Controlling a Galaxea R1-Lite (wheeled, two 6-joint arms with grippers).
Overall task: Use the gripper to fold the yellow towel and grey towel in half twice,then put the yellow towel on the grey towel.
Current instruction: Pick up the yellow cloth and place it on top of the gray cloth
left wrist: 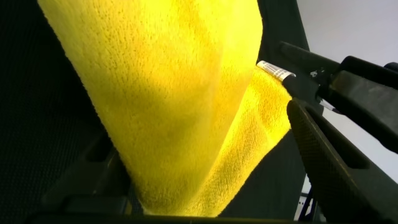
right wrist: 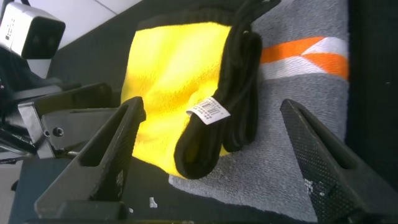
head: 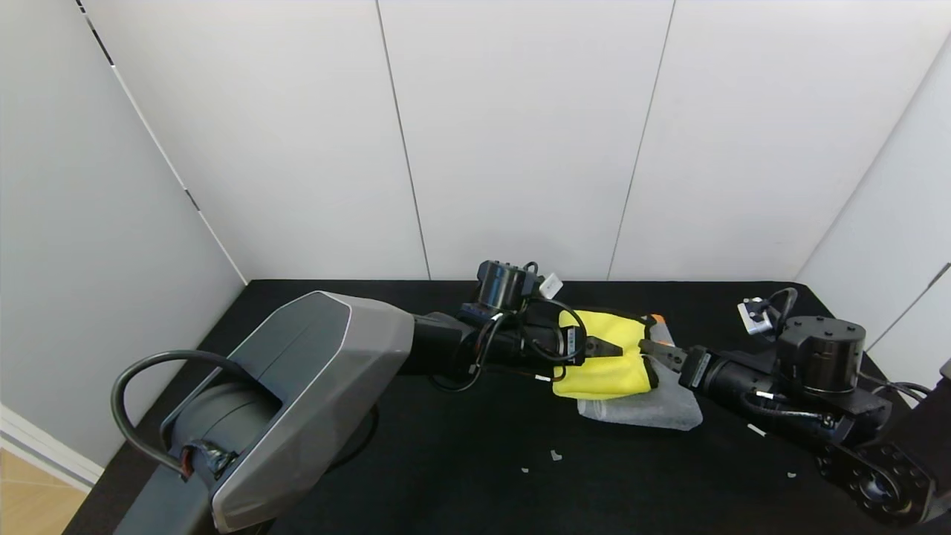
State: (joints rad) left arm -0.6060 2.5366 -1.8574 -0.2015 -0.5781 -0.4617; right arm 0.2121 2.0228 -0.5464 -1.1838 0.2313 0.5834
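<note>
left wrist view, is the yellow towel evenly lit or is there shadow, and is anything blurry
Left wrist view: the yellow towel is bright mid-fold, shaded at its lower edge; the near gripper finger is soft, out of focus. Right wrist view: the white tag is sharp.

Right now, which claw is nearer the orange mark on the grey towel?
Right. The right claw sits beside the orange mark, at the yellow towel's edge; the left claw is over the yellow towel, farther away.
</note>
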